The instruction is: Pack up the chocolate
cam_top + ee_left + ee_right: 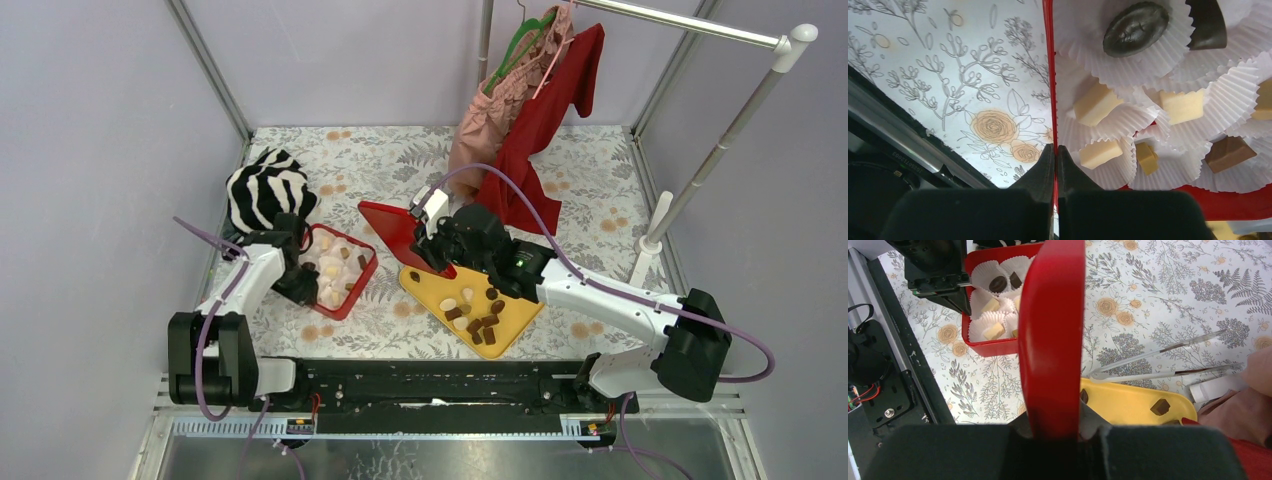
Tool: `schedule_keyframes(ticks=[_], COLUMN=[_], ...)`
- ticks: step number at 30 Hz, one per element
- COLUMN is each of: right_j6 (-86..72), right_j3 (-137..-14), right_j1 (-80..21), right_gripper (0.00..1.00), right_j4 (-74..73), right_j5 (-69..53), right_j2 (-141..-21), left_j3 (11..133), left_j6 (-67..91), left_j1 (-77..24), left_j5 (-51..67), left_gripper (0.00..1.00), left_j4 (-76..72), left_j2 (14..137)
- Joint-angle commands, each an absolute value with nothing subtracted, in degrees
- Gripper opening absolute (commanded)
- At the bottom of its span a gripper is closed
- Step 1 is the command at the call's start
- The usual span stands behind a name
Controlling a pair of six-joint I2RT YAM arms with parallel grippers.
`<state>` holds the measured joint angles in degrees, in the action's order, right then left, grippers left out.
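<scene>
- From above, part of the chocolate [338,268] is seen set in paper cups inside the red box [362,285]. A good many pieces lie on the yellow tray [432,287] right of the box, so packing is judged about half done
- The left tool [300,284] is placed at the box's left wall, and the right tool [432,240] is held just right of the box with a red lid [392,228] in it
- In the left wrist view, the left tool is seen pinched tight on the box's red wall, with filled paper cups [1128,125] just inside
- In the right wrist view, the right tool is clamped on the lid's edge. Bare surface [998,385] is seen below the box, and tongs [1103,375] lie on the lid's far side from the box
</scene>
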<state>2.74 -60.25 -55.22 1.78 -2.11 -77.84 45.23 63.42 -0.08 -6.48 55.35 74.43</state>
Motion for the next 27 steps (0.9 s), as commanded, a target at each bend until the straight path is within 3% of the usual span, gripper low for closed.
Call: schedule_keyframes(ticks=[1, 11, 13, 18, 24, 27], right_j6=[3.47, 4.13, 4.32, 5.04, 4.4, 3.7], right_j3=[-63.44, -63.54, -63.54, -63.11, -65.82, -68.46], right_j1=[-54.93, -54.73, -54.7, -54.34, -51.69, -49.35], right_gripper=[0.0, 0.0, 0.0, 0.0, 0.0, 0.0], right_j4=[3.93, 4.13, 4.05, 4.83, 3.95, 2.44], right_j5=[-2.2, 1.63, 1.86, 2.13, -1.71, -5.6], right_j2=[-76.82, -76.29, -76.2, -75.8, -76.05, -76.63], left_j3=[46.3, 52.3, 52.97, 54.53, 58.84, 62.81], left_j6=[65.87, 67.28, 67.63, 68.26, 66.22, 64.15], left_j1=[-4.08, -11.24, -11.95, -12.39, -12.31, -12.3], left_j5=[-5.82, -5.71, -5.81, -8.0, -10.31, -11.17], left_gripper=[0.0, 0.0, 0.06, 0.29, 0.72, 0.79], left_j4=[50.98, 49.83, 50.19, 52.51, 56.99, 60.95], left_j2=[76.66, 83.66, 84.65, 84.52, 82.01, 80.27])
